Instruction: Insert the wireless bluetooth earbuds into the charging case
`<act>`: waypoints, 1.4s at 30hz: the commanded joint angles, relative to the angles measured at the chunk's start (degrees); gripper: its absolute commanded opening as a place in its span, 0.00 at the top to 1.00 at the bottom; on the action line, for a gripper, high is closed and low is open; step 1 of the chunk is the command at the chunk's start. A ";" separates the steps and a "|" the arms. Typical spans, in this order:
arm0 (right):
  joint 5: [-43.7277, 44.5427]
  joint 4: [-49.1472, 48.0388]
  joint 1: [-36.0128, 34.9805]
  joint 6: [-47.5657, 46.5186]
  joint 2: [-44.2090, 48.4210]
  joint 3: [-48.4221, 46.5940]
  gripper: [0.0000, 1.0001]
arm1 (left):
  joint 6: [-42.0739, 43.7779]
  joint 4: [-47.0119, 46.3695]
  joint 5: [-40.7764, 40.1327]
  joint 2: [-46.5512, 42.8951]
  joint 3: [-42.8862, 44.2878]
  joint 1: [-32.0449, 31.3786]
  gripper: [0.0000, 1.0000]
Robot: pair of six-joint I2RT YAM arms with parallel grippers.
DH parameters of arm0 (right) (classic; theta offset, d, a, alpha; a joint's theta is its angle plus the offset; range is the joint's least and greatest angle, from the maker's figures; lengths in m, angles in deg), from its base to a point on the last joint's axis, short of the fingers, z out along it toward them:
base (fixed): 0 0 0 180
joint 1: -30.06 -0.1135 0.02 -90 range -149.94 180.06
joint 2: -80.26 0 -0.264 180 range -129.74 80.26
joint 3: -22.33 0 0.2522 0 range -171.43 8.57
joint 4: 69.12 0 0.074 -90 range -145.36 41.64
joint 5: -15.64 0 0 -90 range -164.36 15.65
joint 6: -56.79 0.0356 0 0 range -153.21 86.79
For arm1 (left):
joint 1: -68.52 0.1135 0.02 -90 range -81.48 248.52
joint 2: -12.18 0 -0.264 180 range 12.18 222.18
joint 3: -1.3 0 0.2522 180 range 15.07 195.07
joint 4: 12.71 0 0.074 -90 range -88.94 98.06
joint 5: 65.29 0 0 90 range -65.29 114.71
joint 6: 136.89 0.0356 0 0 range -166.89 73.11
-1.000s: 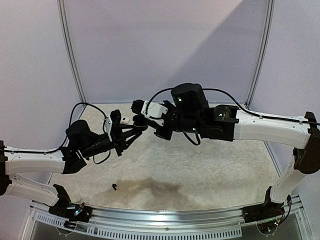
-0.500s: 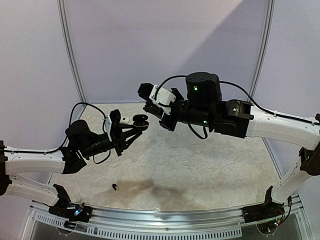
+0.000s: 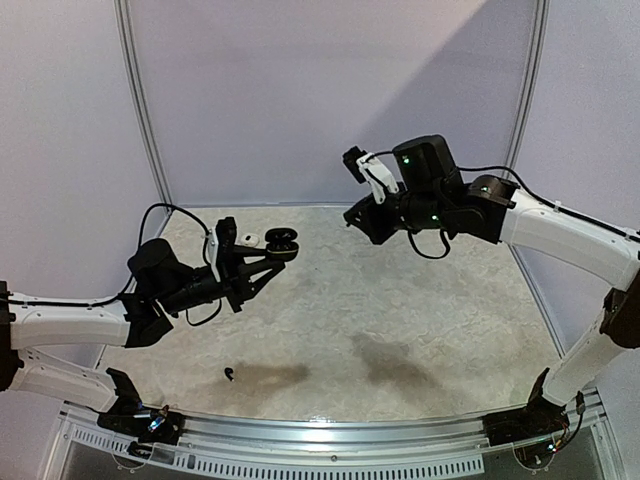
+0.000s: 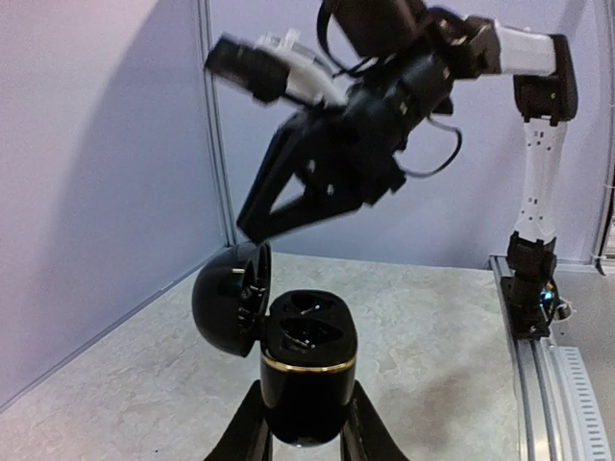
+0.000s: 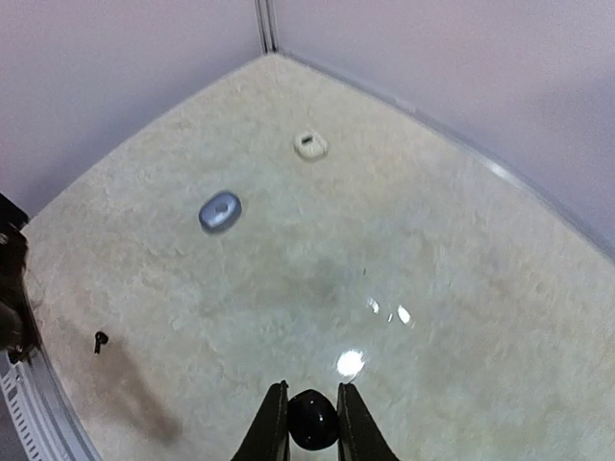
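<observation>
My left gripper [image 4: 306, 427] is shut on the black charging case [image 4: 307, 360], holding it upright. Its round lid [image 4: 229, 298] hangs open to the left over two dark sockets. From above, the case [image 3: 282, 241] is in the air just left of the table's middle, at my left gripper [image 3: 268, 252]. My right gripper [image 5: 312, 411] is shut on a small black earbud [image 5: 313, 423], high above the table. From above, the right gripper [image 3: 350, 217] hangs to the right of the case, well apart from it. Another black earbud [image 3: 230, 375] lies on the table near the front left edge.
Two more cases lie on the table: a grey-blue case [image 5: 220, 210] and a white case [image 5: 309, 145] nearer the back corner. The loose black earbud [image 5: 99, 339] lies near the metal rail. Purple walls close the back and sides.
The right arm has swung right, away from the open case, with the black earbud still in its fingers. The left arm and the case have stayed put.
</observation>
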 commanded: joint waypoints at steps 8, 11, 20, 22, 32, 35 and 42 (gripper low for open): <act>-12.96 10.17 0.97 20.63 -9.50 9.91 0.96 | -7.62 -3.68 7.93 0.28 0.55 1.03 1.00; -15.79 12.02 0.94 21.28 -14.19 9.93 0.95 | -8.28 -3.47 8.55 0.10 0.83 0.94 1.00; -14.51 13.98 0.93 21.76 -21.16 10.17 0.90 | -8.91 -2.22 8.91 -0.57 1.48 0.85 1.00; -13.75 15.07 0.98 21.11 -22.46 9.27 0.88 | -9.14 -2.31 9.03 -0.44 1.57 0.85 1.00; -9.14 20.60 1.00 19.97 -26.61 4.77 0.61 | -9.37 -2.74 8.52 -0.56 1.51 0.85 1.00; -8.13 20.63 0.99 19.51 -25.74 4.26 0.54 | -9.33 -2.81 8.50 -0.76 1.36 0.85 1.00; -1.37 19.93 0.99 13.92 -17.26 1.93 0.37 | -9.81 -3.75 8.15 -1.00 1.83 0.90 1.00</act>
